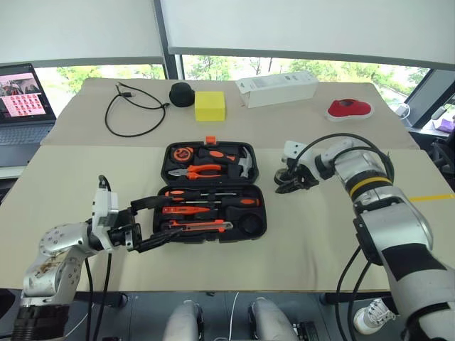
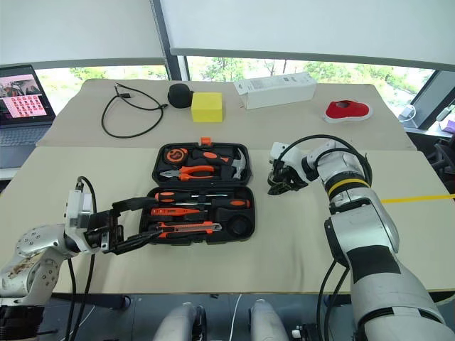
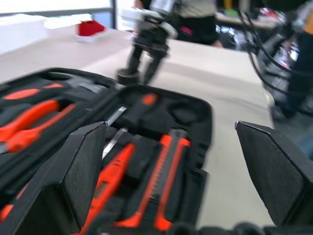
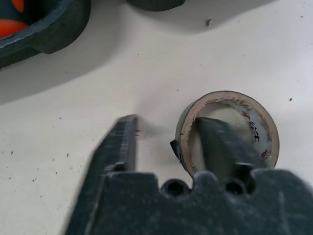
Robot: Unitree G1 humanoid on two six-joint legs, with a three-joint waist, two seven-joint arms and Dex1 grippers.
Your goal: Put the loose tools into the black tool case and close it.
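1. Left eye view: the black tool case lies open and flat at the middle of the near table, lid half away from the robot, tray half toward it, orange latch at the far edge.
2. Progress, judged from how things lie: the two black-and-orange screwdrivers, the thin orange tester and the utility knife all sit in the tray half's slots. The pliers and hammer sit in the lid half. Loading looks mostly done; closing the lid is not yet done.
3. One item is outside: a small roll of tape on the table just right of the case (probably meant for the round recess in the tray, though I cannot confirm this).
4. Right gripper: fingers straddle the roll's wall, one finger inside the ring and one outside, partly drawn in. Whether they pinch it firmly I cannot tell; the roll rests on the table.
5. Left gripper: jaws spread wide, empty, hanging at the case's near-left corner.
6. Orientation: the case's long axis runs left-right across the table; the hinge line runs the same way. The stowed tools lie along that axis, the screwdriver shafts pointing opposite ways.
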